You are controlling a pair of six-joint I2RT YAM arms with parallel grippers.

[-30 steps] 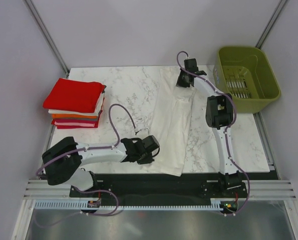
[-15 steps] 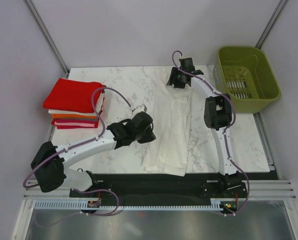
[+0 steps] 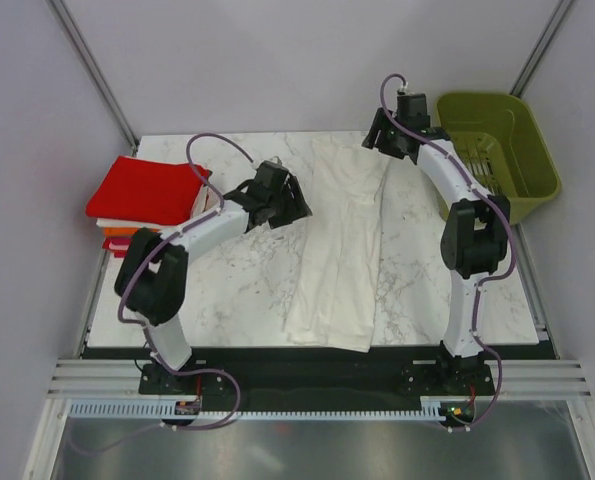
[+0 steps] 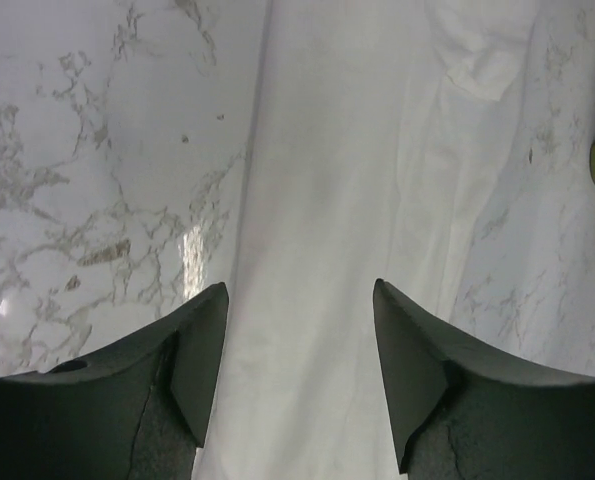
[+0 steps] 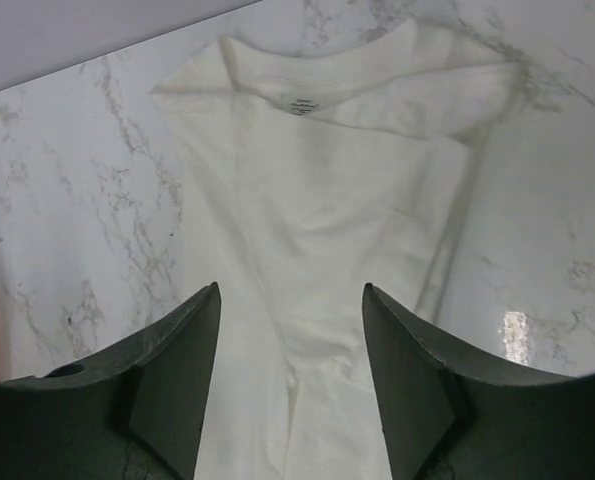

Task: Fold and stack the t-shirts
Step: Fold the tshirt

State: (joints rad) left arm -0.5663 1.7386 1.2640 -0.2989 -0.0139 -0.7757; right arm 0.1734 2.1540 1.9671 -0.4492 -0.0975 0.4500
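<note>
The left hand [image 3: 297,207] hovers just off the left edge of the white t-shirt [image 3: 342,240], up toward its far half. Its fingers are spread wide with nothing between them; the wrist view shows only cloth and marble in the gap. The right hand [image 3: 382,142] hangs just over the shirt's collar end. It too is wide apart and empty, with the neckline and label lying flat beyond its fingers.

The shirt lies on the desk [image 3: 237,275] as a long narrow strip. Its sides are turned in, the collar is at the far end and the hem is at the near edge. The lengthwise folding looks done, so the step in hand seems to be the crosswise fold. That would call for both hands to come down on one end, pinch all the layers at its two corners, and carry that end over toward the other without the turned-in sides slipping out. The packet would then go on the stack of folded t-shirts [image 3: 147,195], red on top, well to the left of the white shirt.

The only container is the olive-green basket [image 3: 537,170], to the right of the shirt's collar end. No cloth shows in it, though the right arm hides part of it.
</note>
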